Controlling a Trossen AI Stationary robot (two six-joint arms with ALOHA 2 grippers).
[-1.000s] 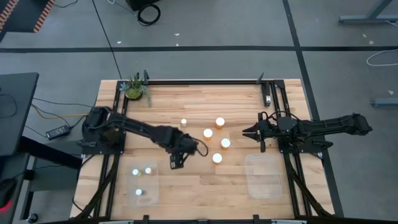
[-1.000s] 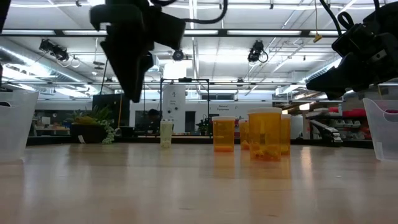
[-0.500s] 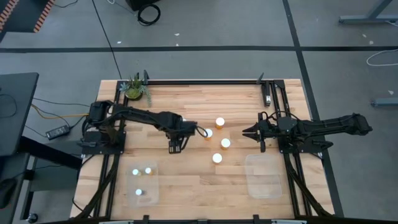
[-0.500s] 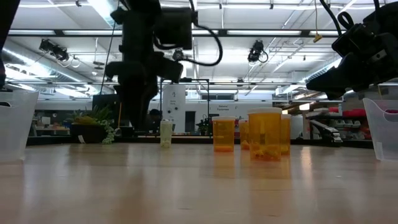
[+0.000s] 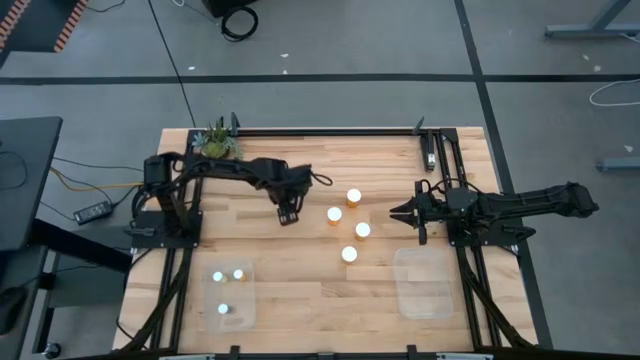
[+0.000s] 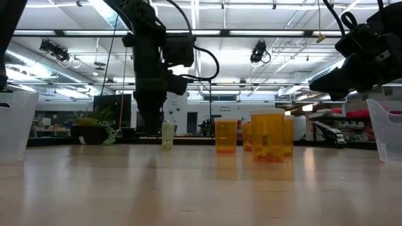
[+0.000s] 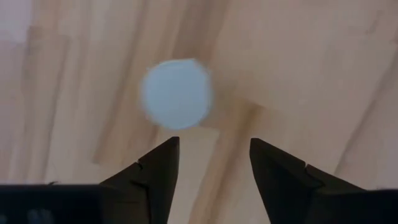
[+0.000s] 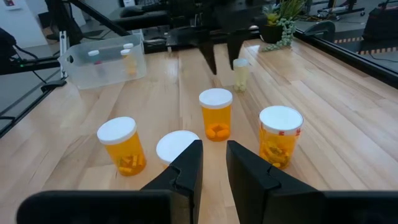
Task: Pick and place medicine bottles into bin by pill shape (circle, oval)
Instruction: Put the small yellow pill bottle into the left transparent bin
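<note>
Step in hand: approach to the last small bottle (image 5: 296,198), which stands on the table (image 5: 300,290) at upper centre of the high view, just left of the four orange bottles.

Left gripper (image 5: 288,214): hangs over the small bottle, jaws apart and empty. In the left wrist view the white cap (image 7: 176,94) shows just ahead of the two dark fingers (image 7: 155,171), not yet between them.

Right gripper (image 5: 403,213): waits at centre right of the high view, jaws close together with a narrow gap, holding nothing.

Orange bottles (image 5: 353,196): four, clustered at centre, untouched.

Left bin (image 5: 212,300): lower left, holds three small bottles.

Right bin (image 5: 428,282): lower right, no bottle seen in it.

Next move, as judged: centre the jaws over the cap, descend, close on the bottle, then carry it to the left bin.

Change from earlier frames: the left arm has swung from lower centre, near the left bin, up toward the small bottle. The right arm and all bottles on the table have stayed put.
</note>
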